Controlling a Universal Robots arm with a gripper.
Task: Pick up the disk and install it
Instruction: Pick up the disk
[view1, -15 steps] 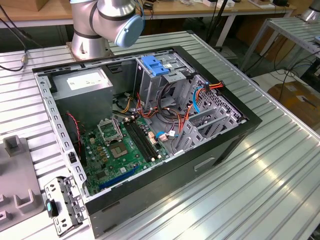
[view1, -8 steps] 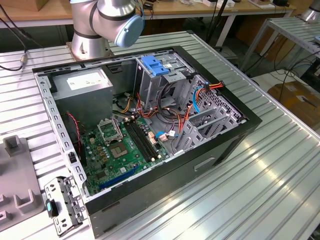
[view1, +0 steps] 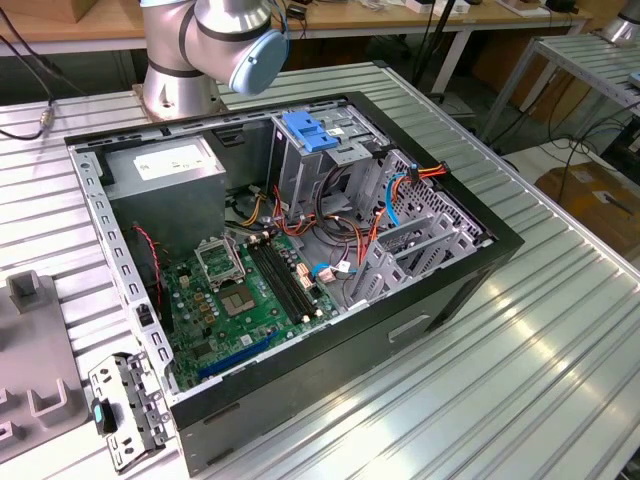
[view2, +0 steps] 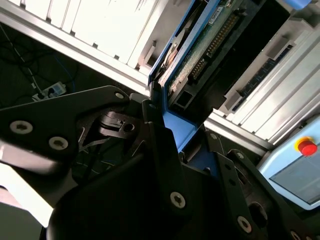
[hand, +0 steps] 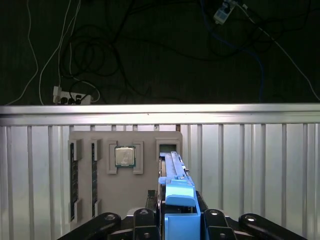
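Disk (view2: 197, 55) gripped edge-on in the second wrist view, with green circuit board and blue plastic rail between black metal fingers of the tool (view2: 172, 127), closed on it. In the first wrist view, disk (hand: 177, 192) in the tool (hand: 178, 216), far end by a slot of a grey moulded tray (hand: 125, 140) on the ribbed aluminium tabletop (hand: 250, 165). In the exterior view, open black computer case (view1: 300, 385) with green motherboard (view1: 240, 300).
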